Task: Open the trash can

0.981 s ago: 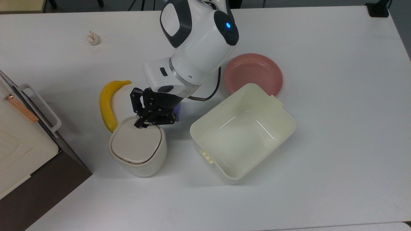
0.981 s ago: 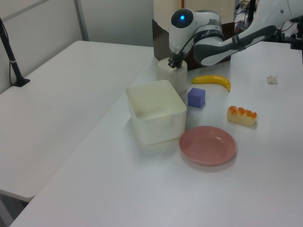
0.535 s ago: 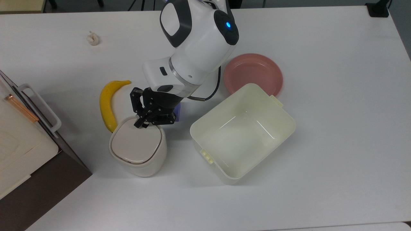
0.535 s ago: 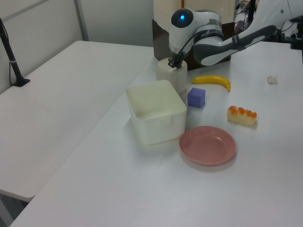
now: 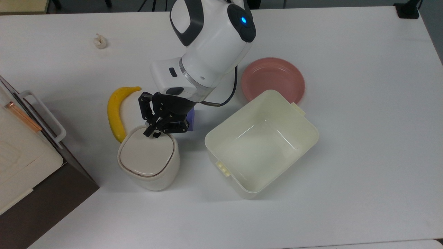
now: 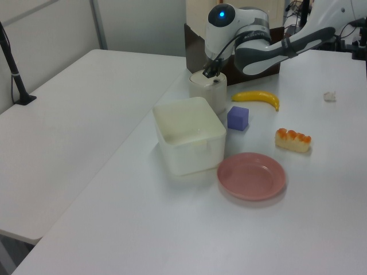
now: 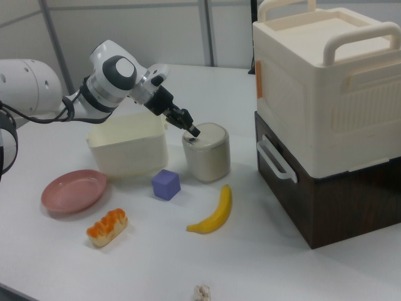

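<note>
The trash can [image 5: 148,166] is a small cream bin with a flat beige lid, standing near the top view's left, and its lid lies down flat. My gripper [image 5: 151,132] is shut with nothing in it. Its tips sit at the lid's rear edge, beside a small dark button [image 5: 156,135]. In the right view the gripper [image 7: 193,131] slants down from the right view's left onto the top of the trash can [image 7: 207,157]. In the left view the gripper [image 6: 210,73] rests over the trash can [image 6: 209,94].
A banana [image 5: 114,114] lies just behind the bin, and a purple cube [image 7: 166,185] sits beside it. The open cream tub [image 5: 308,121], a pink plate [image 5: 273,77] and a bread piece [image 7: 108,227] are nearby. A cream box on a dark cabinet [image 7: 326,94] stands close.
The arm has risen slightly. The gripper tips stay at the lid's rear edge, and the lid is still down.
</note>
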Available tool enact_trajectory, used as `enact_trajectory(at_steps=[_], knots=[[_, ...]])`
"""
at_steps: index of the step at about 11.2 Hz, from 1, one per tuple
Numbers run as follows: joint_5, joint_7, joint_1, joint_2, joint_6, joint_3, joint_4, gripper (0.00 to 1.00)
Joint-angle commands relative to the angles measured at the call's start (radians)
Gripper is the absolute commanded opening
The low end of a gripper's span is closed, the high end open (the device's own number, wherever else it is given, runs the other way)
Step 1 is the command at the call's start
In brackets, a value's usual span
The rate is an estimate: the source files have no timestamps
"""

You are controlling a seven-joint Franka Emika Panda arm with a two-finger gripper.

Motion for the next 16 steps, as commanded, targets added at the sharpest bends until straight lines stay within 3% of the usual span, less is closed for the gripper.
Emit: enact_trajectory(at_steps=[1,16], knots=[[0.017,0.012,-0.001,-0.023,0.006,0.006,-0.031,0.0],[-0.014,0.064,0.002,-0.016,0.057,0.018,-0.089,0.0]])
